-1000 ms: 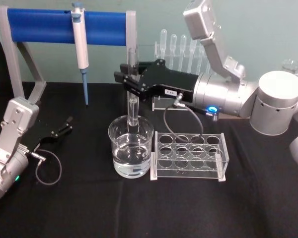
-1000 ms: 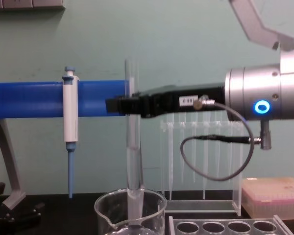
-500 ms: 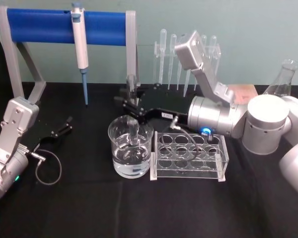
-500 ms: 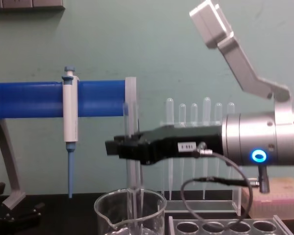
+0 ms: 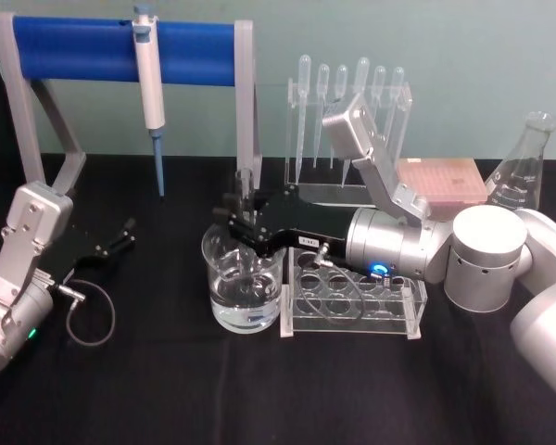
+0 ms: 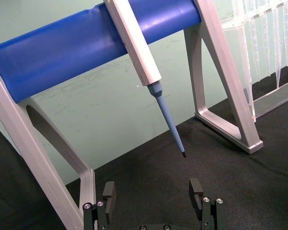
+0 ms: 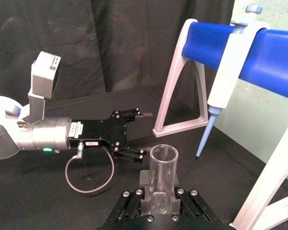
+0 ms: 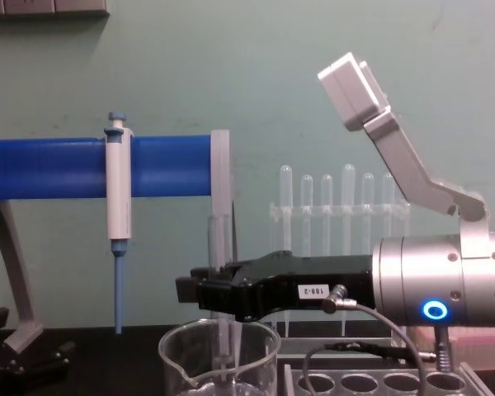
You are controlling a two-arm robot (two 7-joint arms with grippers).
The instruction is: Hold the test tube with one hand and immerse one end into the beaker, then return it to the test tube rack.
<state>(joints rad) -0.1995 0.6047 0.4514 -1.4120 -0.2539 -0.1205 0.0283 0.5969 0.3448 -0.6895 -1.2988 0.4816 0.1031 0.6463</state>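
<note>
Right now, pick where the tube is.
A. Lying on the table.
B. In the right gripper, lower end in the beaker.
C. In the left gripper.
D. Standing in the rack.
B: the right gripper is shut on the upright tube, whose lower end reaches down inside the beaker; the left gripper sits open and empty, off to the left.

Small white label [image 8: 304,290] on right gripper [image 8: 200,290] body is showing dark chars, reading approx. "168-2" in chest view; 1st digits uncertain. In head view the same label is coming out too small to read. Left gripper [image 7: 143,134] is carrying a white sticker [image 7: 89,143] w/ print, illegible in right wrist view.
</note>
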